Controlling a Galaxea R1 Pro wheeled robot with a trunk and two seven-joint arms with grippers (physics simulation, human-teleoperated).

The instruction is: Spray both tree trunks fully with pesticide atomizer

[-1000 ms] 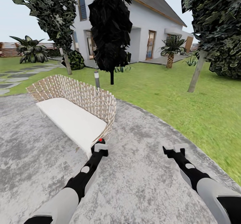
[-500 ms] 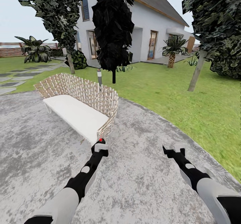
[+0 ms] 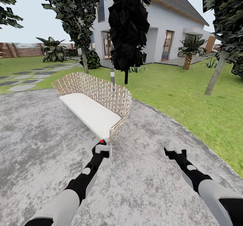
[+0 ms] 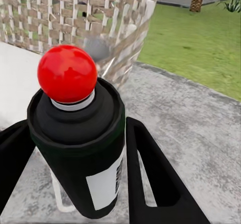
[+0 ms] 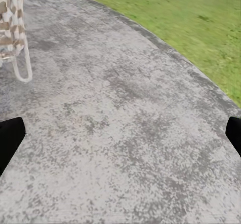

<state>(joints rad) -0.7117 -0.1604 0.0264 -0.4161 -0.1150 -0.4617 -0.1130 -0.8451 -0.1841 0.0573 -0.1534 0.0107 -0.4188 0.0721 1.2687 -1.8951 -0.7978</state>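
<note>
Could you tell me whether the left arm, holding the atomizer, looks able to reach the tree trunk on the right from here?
Probably not: the left gripper holds the pesticide atomizer over paving, while that tree trunk stands far across the lawn.

Pesticide atomizer (image 4: pixel 78 138) base in view; tree (image 3: pixel 224 23) canopy cropped

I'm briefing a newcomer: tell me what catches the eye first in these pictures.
The red-capped pesticide atomizer fills the left wrist view, clamped in the left gripper. Ahead on the grey paving sits a woven bench with a white seat. Behind it a dark conifer stands on the lawn before a white house.
</note>
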